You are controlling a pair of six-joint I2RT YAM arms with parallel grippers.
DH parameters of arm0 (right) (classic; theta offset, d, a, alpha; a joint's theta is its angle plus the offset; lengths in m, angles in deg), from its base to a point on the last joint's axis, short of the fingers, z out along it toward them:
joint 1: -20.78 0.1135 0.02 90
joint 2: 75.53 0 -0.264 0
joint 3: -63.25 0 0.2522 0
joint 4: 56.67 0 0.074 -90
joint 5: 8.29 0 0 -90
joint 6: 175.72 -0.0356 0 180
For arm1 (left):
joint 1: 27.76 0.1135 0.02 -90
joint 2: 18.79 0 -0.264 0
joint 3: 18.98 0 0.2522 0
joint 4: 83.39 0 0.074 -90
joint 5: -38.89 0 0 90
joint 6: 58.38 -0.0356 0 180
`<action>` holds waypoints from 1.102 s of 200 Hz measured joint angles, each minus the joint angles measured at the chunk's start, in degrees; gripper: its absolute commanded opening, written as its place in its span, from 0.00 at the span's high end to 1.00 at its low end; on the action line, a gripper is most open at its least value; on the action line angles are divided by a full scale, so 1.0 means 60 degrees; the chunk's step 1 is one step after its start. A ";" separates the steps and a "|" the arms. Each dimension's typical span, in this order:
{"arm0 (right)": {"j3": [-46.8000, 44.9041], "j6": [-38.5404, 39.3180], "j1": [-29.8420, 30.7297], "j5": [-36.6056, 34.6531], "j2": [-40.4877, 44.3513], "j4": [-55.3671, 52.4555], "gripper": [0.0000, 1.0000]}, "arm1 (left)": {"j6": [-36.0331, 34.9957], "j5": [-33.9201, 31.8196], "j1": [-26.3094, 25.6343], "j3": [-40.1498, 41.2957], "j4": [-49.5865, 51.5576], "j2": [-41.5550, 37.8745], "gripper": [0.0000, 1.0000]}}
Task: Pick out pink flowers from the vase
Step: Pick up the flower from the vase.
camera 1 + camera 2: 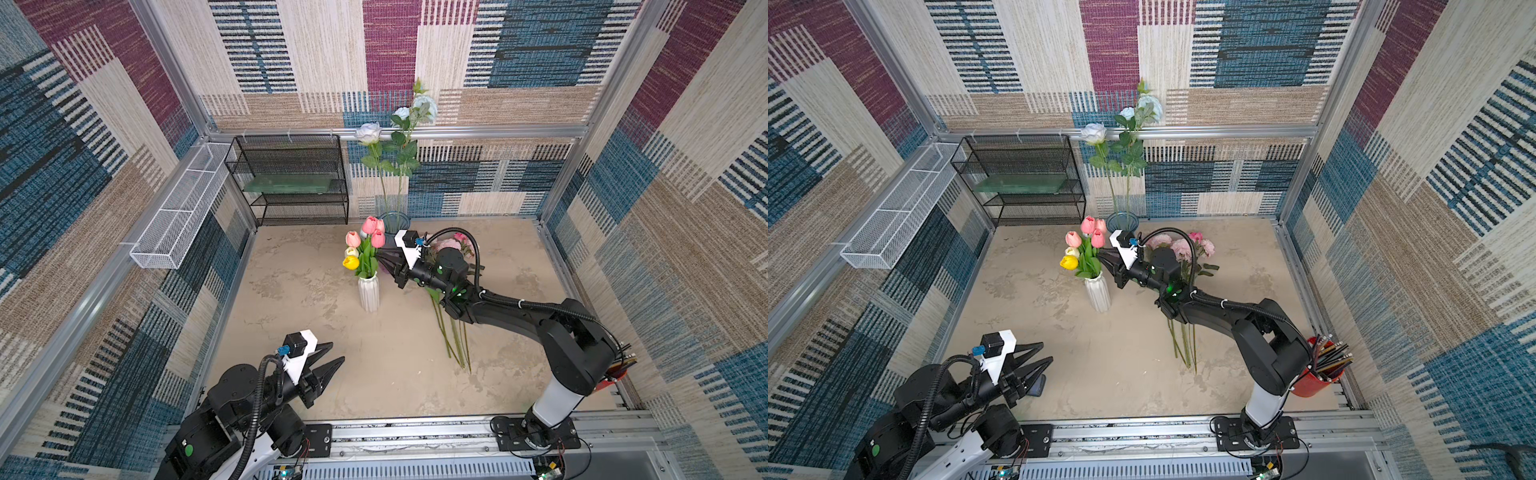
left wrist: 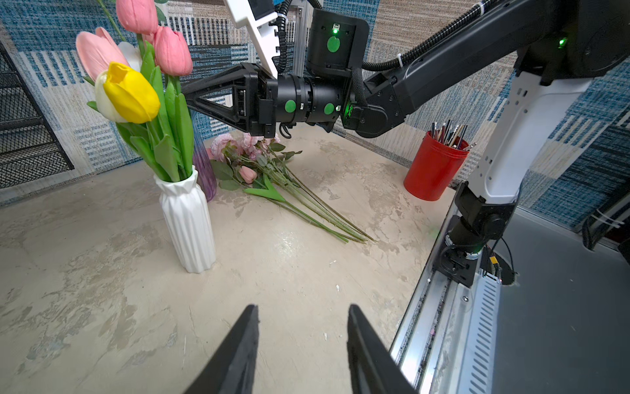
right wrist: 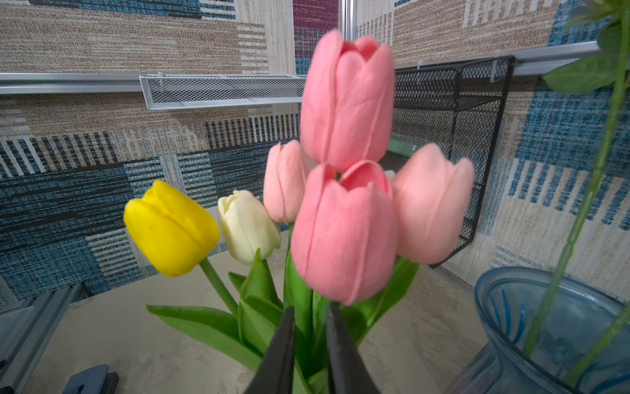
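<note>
A white ribbed vase holds several pink tulips with one yellow tulip and two cream tulips. My right gripper reaches in from the right just under the pink blooms. Its jaws stand narrow, with no tulip stem pinched between them. More pink flowers lie on the table behind the right arm, stems pointing to the front. My left gripper hovers open and empty near the front left.
A blue glass vase with pale blue-white roses stands behind the white vase. A black mesh shelf and a white mesh basket line the back left. A red pencil cup sits front right.
</note>
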 measured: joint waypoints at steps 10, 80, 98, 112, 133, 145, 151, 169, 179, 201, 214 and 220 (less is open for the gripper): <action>0.0102 -0.0040 0.0000 0.0004 -0.0091 -0.0004 0.78 | 0.0000 0.0004 0.0000 0.0000 0.0000 0.0007 0.56; 0.0430 -0.0273 -0.0062 0.0080 -0.0375 -0.0018 0.94 | 0.0000 0.0007 0.0000 0.0015 0.0000 0.0011 0.56; 0.0437 -0.0280 -0.0073 0.0186 -0.0339 -0.0076 0.95 | 0.0000 0.0011 0.0000 0.0018 0.0000 0.0011 0.56; 0.0437 -0.0302 -0.0069 0.0175 -0.0259 -0.0087 0.96 | -0.0004 0.0015 0.0000 0.0018 0.0000 0.0011 0.56; 0.0452 -0.0306 -0.0069 0.0175 -0.0058 -0.0091 0.99 | -0.0004 0.0044 0.0000 0.0022 0.0000 0.0007 0.56; 0.0466 -0.0324 -0.0069 0.0175 0.0062 -0.0095 0.99 | -0.0004 0.0047 0.0000 0.0022 0.0000 -0.0007 0.56; 0.0470 -0.0357 -0.0069 0.0175 0.0117 -0.0098 0.99 | -0.0004 0.0047 0.0000 0.0022 0.0000 -0.0011 0.56; 0.0521 -0.0368 -0.0069 0.0171 0.0288 -0.0259 0.99 | -0.0004 0.0051 0.0000 0.0029 0.0000 -0.0025 0.56; 0.0565 -0.0368 -0.0069 0.0171 0.0397 -0.0390 0.99 | -0.0004 0.0055 0.0000 0.0029 0.0000 -0.0029 0.56; 0.0703 -0.0364 -0.0069 0.0164 0.0670 -0.0659 0.99 | -0.0004 0.0084 0.0000 0.0029 0.0000 -0.0051 0.56; 0.0761 -0.0335 -0.0066 0.0157 0.0831 -0.0732 0.99 | -0.0004 0.0091 0.0000 0.0033 0.0000 -0.0051 0.56; 0.0772 -0.0331 -0.0062 0.0153 0.0896 -0.0754 0.99 | -0.0004 0.0109 0.0000 0.0036 0.0000 -0.0051 0.56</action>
